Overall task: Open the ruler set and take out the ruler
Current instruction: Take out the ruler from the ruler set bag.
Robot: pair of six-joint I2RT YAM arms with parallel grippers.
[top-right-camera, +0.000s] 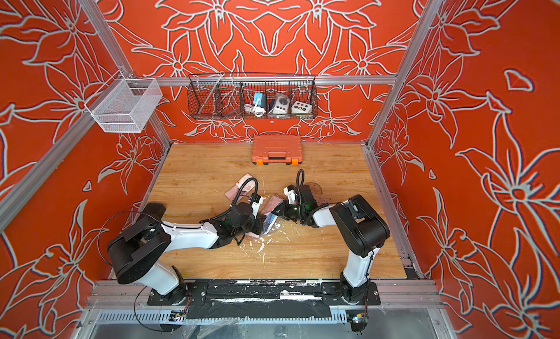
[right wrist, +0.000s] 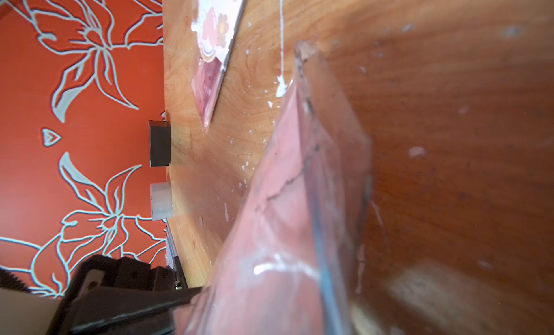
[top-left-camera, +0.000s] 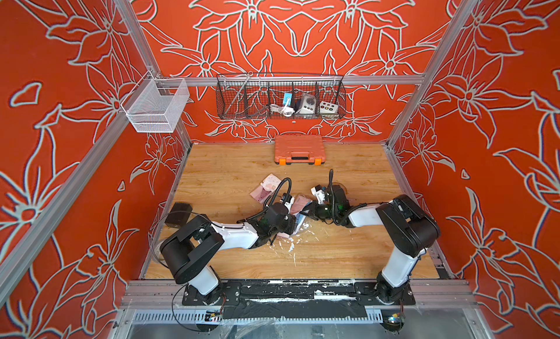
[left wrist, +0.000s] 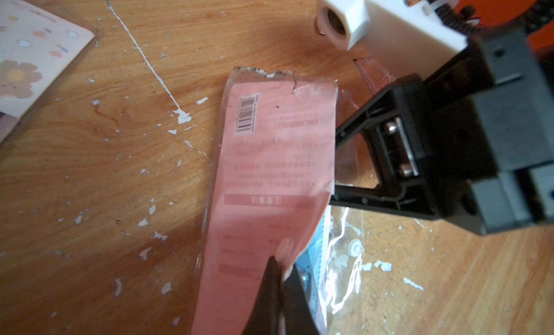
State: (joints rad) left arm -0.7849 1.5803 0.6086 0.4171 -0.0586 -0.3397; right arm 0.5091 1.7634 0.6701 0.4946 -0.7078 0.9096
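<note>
The ruler set (top-left-camera: pixel 300 204) (top-right-camera: pixel 272 204) is a clear pouch with a pink printed card (left wrist: pixel 278 168), lying mid-table between my two arms. A blue ruler (left wrist: pixel 313 252) shows inside it, beside the card. My left gripper (left wrist: pixel 280 264) (top-left-camera: pixel 293 223) is shut on the pouch's near end, pinching the pink card. My right gripper (top-left-camera: pixel 307 212) (left wrist: pixel 333 165) meets the pouch's side edge from the right and is shut on it. In the right wrist view the pouch (right wrist: pixel 287 198) takes up the middle of the frame and hides my own fingers.
An orange tool case (top-left-camera: pixel 299 149) stands at the back wall. A flowered sticker packet (top-left-camera: pixel 266 187) (left wrist: pixel 27 58) lies just behind my left wrist. A black box (top-left-camera: pixel 178 214) sits at the left edge. Wire baskets (top-left-camera: pixel 280 98) hang above. Dried white flecks dot the wood.
</note>
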